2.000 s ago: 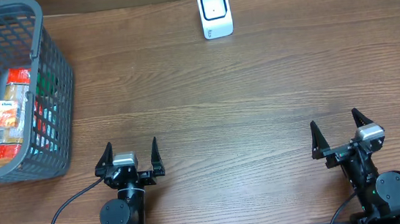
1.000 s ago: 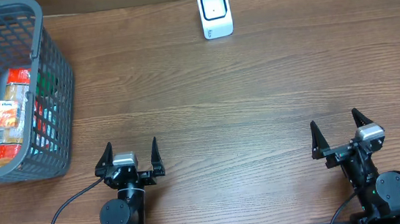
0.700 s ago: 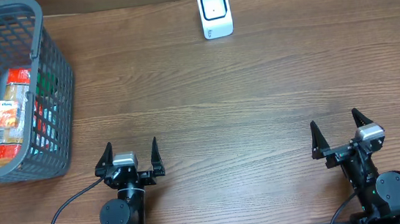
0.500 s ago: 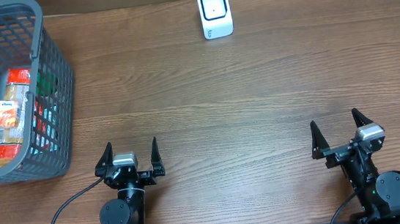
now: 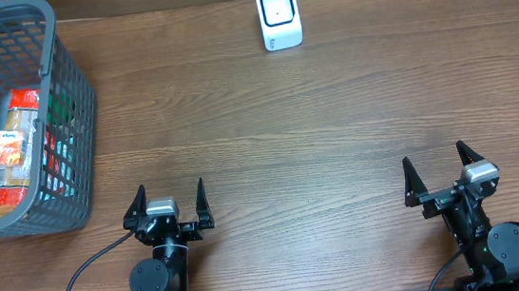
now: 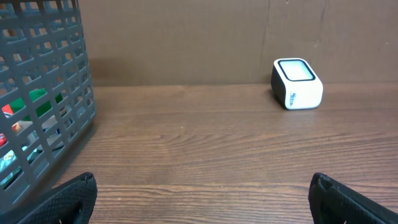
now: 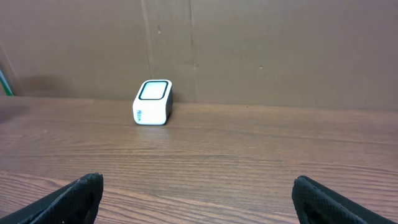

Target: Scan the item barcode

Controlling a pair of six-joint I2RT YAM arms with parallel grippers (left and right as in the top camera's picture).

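Observation:
A white barcode scanner (image 5: 279, 17) with a dark window stands at the back of the wooden table, also seen in the left wrist view (image 6: 297, 83) and the right wrist view (image 7: 152, 102). Packaged items, one red and orange (image 5: 14, 150), lie inside the grey basket (image 5: 75, 135) at the left. My left gripper (image 5: 169, 200) rests open near the front edge, left of centre. My right gripper (image 5: 441, 172) rests open near the front edge at the right. Nothing sits between either pair of fingers.
The basket wall (image 6: 43, 118) fills the left of the left wrist view, with green and red packets showing through it. A brown cardboard wall (image 7: 249, 50) stands behind the table.

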